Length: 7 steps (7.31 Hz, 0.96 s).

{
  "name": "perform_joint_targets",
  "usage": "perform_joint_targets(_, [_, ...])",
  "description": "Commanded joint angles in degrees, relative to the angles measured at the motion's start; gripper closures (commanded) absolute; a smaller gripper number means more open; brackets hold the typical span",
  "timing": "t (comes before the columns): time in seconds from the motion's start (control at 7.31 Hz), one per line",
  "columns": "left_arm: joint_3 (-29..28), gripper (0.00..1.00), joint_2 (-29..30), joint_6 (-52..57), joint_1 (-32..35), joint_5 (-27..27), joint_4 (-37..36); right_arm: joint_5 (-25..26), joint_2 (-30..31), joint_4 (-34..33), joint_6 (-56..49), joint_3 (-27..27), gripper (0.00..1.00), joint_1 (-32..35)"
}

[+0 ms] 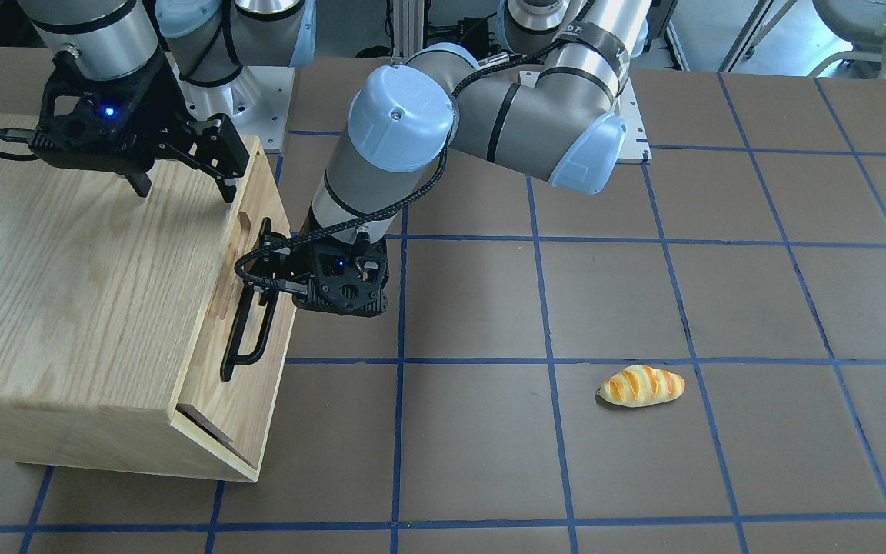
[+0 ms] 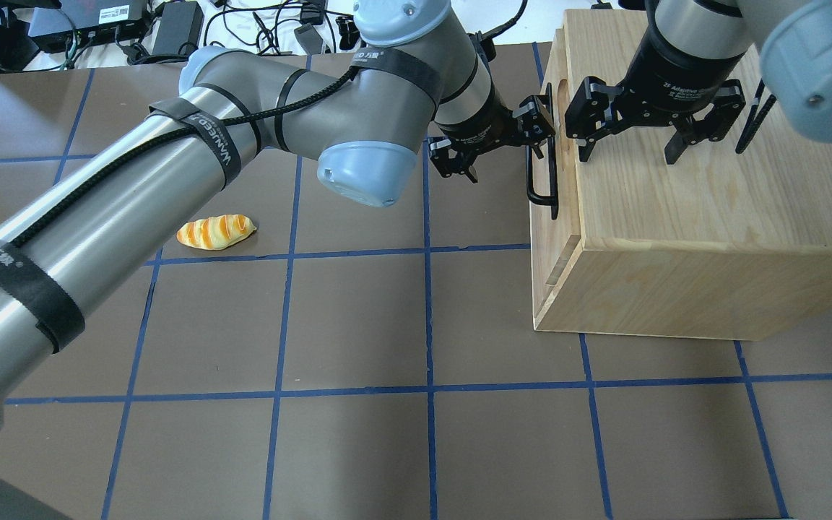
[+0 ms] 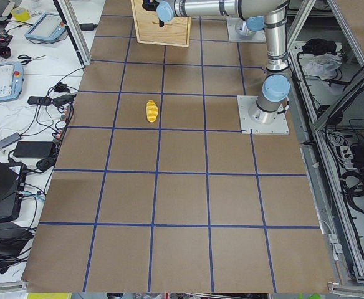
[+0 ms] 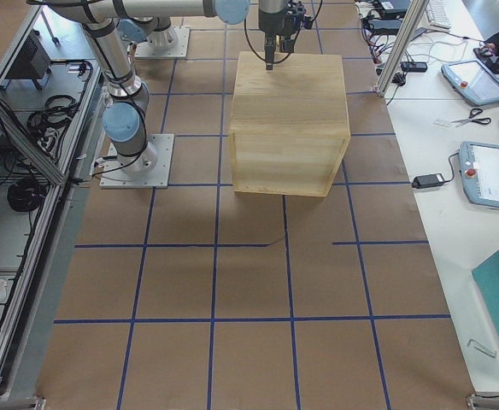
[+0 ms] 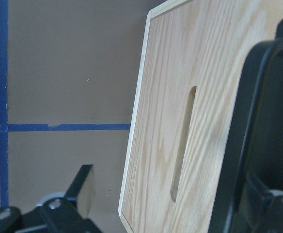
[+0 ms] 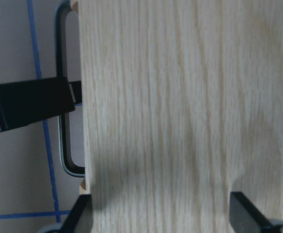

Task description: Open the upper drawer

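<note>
The upper drawer's light-wood front faces the table's middle. It carries a black bar handle and an oval slot. The front stands slightly out from the oak-grain cabinet, with a thin dark gap at one end. My left gripper is open at the handle, one finger behind the bar and one well clear of it. My right gripper is open, with its fingertips on the cabinet's top near the front edge.
A toy bread roll lies on the brown mat, apart from the cabinet; it also shows in the overhead view. My left arm stretches across the table's middle toward the cabinet. Cables and devices lie beyond the far edge.
</note>
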<state>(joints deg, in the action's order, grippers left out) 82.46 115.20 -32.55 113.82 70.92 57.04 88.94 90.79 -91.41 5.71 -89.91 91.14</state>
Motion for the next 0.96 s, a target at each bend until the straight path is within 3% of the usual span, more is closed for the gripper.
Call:
perform_joint_targets(0.0, [-0.1,0.00,0.2,0.6,0.0,1.5,0.0,0.0,0.0,0.0,0.0,0.0,0.00,0.0])
perform_joint_targets(0.82, [-1.5,0.00,-0.1,4.5,-0.5,5.5,0.2,0.0,0.0,0.0,0.0,0.0,0.00,0.0])
